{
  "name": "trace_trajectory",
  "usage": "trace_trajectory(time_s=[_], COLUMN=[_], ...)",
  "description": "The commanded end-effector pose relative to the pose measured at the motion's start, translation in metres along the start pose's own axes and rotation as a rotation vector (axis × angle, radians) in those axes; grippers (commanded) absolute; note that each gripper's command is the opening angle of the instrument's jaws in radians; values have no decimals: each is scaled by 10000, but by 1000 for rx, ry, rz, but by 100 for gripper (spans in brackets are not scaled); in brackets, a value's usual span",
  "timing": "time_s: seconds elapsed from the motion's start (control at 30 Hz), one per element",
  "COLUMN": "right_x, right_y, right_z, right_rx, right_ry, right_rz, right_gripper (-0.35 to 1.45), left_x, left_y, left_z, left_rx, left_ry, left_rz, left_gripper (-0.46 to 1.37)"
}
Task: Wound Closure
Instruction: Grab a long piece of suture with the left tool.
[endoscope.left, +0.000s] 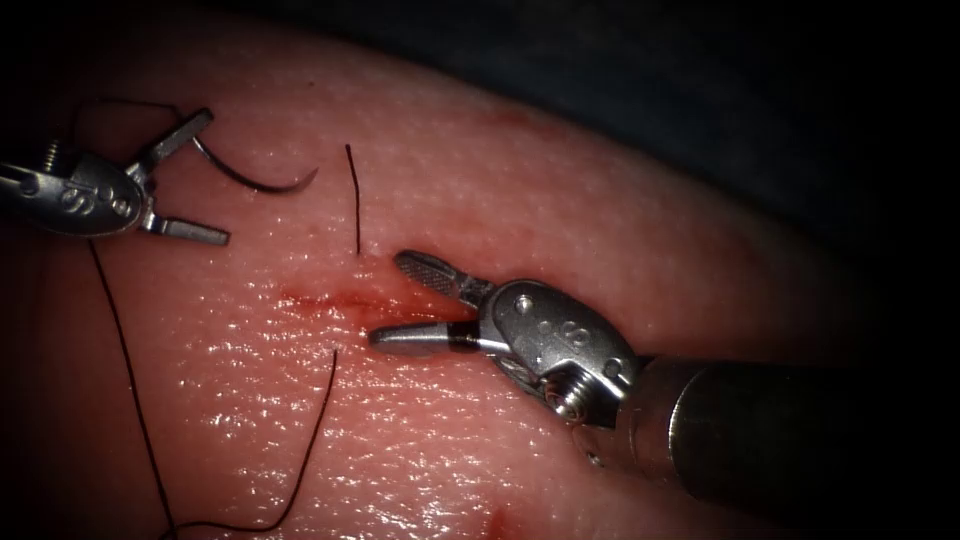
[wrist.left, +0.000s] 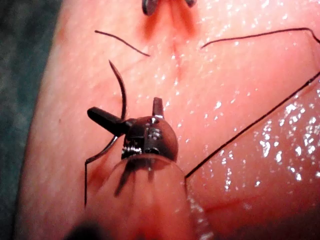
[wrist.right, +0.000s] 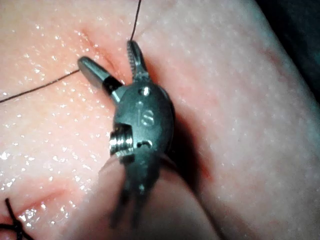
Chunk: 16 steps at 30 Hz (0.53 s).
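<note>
The tissue (endoscope.left: 620, 200) carries everything here, a glistening slab with the cut (endoscope.left: 330, 300) near its middle, reddish fluid (endoscope.left: 400, 305) pooled along it. The right pincer (endoscope.left: 395, 298) sits right over the right end of the cut with its jaws spread wide, one above the cut and one along it, and it's holding nothing. The left pincer (endoscope.left: 210, 180) is way off toward the tissue's left edge, jaws also apart. The needle (endoscope.left: 255, 180) lies free on the tissue just by its upper jaw, not clamped and not in the tissue as far as I can tell.

Thread (endoscope.left: 130, 380) trails from the needle's end down along the left side, loops near the tissue's bottom edge and climbs back to the cut; a short tail (endoscope.left: 353, 195) sticks up above it. So one pass is through, I'd say, and we're between bites: nobody has the needle. Whichever pincer picks it up needs a firm, square hold partway along the curve.
</note>
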Motion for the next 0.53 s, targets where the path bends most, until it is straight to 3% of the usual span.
trace_trajectory(time_s=[0.03,0.17,0.37,0.53], right_x=[0,0,0,0], right_y=[0,0,1,2], right_z=[0,0,-1,-3], right_rx=[4,4,5,-2], right_ry=[0,0,0,-2], right_rz=[0,0,0,0], right_gripper=[140,140,139,139], left_x=[0,-1,-1,-1], left_y=[0,0,0,0], left_z=[-1,-2,-2,-3], left_rx=[-6,-8,-9,-9], left_ry=[3,5,5,5], left_rz=[1,2,2,2], left_gripper=[77,73,53,53])
